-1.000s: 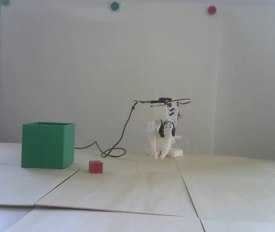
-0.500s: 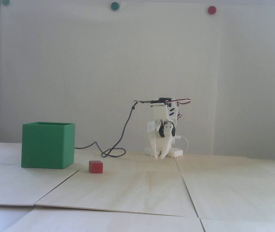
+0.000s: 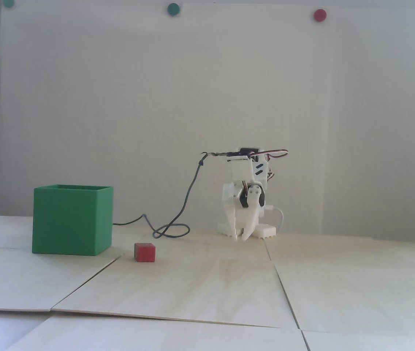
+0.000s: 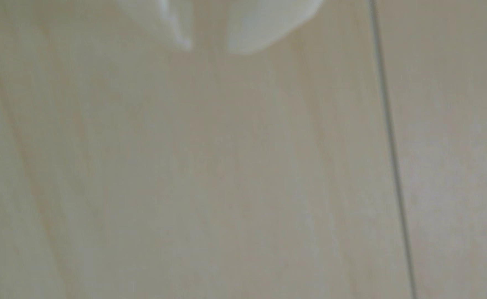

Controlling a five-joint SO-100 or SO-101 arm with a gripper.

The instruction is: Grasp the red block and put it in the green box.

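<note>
Gripper [image 3: 240,237] sits folded at frame centre, tips slightly parted, empty. Red block [image 3: 144,252] is lower left of it, just right of green box [image 3: 72,219]. Approach from above, straddle block squarely, avoid box wall.

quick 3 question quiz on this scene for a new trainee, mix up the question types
1. True or false: the small matte red block lies inside the large green plastic box.
2. In the fixed view, the red block sits: A) left of the green box, B) between the green box and the white two-finger gripper, C) right of the gripper.
3. Fill in: the wrist view shows only the two white fingertips and bare ____ boards.

Key: 1 false, it rests on the boards beside the box. 2 B. 3 wooden.
</note>
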